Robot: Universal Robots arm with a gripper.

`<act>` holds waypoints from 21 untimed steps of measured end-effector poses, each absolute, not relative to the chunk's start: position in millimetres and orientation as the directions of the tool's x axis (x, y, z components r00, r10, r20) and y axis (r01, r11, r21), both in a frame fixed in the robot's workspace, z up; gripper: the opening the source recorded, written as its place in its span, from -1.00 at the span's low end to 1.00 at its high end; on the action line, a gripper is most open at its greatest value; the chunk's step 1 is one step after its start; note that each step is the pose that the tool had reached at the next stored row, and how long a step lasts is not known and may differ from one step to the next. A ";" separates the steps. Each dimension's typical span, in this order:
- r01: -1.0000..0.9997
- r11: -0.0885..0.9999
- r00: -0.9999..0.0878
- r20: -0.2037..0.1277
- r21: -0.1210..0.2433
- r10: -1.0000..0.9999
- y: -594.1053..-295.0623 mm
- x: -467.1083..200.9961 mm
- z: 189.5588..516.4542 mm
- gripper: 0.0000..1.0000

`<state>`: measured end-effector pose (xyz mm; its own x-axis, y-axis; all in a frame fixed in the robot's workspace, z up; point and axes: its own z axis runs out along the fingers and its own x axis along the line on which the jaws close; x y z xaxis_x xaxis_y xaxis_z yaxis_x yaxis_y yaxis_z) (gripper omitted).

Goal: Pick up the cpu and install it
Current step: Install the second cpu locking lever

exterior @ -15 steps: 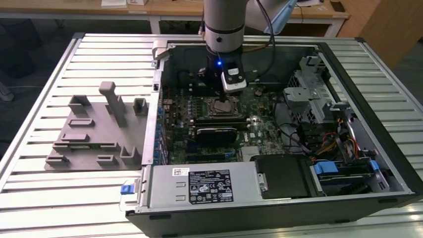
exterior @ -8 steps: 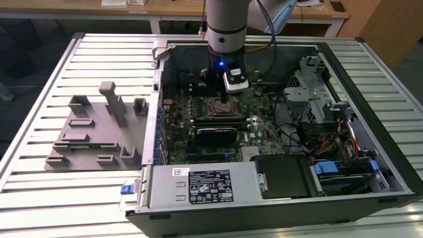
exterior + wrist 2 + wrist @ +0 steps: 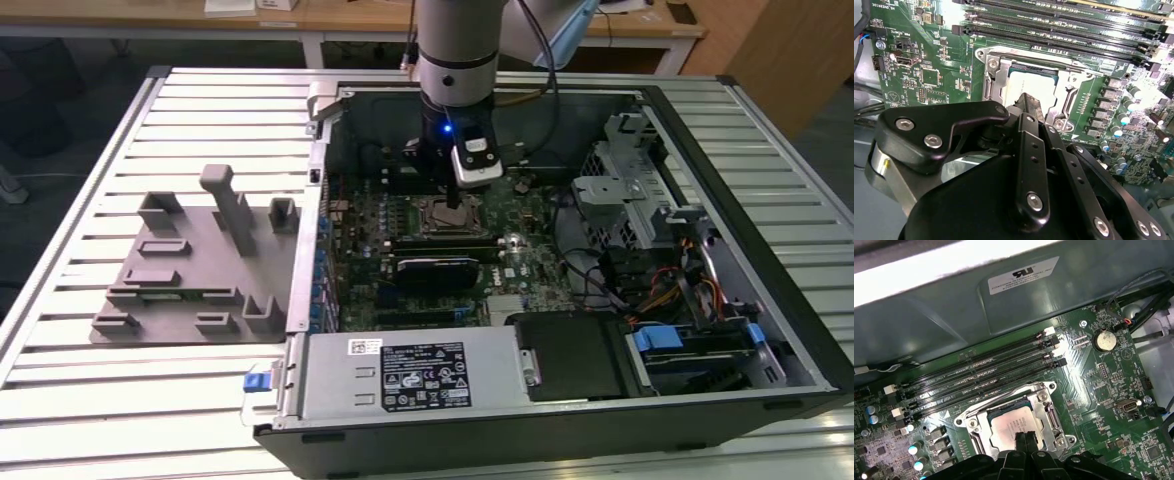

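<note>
The cpu (image 3: 1011, 424) sits in the socket (image 3: 1046, 401) of the motherboard w/ the gripper (image 3: 1025, 436), fingers pressed together, right above it, so I judge a pin can bend if cpu isn't seated flat.

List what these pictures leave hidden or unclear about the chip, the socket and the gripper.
- Near part of the chip: in both wrist views the gripper covers it.
- Whether the fingertips touch the chip: their ends hide the contact in the second wrist view.
- Whether the chip sits fully in the socket: cannot tell.
- The chip in the exterior view: the gripper stands over the socket.
</note>
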<state>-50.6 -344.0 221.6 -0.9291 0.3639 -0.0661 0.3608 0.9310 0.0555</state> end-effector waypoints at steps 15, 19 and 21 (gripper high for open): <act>0.361 0.931 -0.929 -0.066 0.055 0.364 -359.2 -50.5 221.7 -0.79; 0.361 0.931 -0.929 -0.066 0.057 0.364 -359.7 -50.5 225.3 -0.79; 0.361 0.931 -0.929 -0.066 0.057 0.364 -359.9 -50.4 227.4 -0.79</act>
<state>-50.4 -359.9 227.4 -0.9291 0.3640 -0.0655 0.3607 0.9309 0.0569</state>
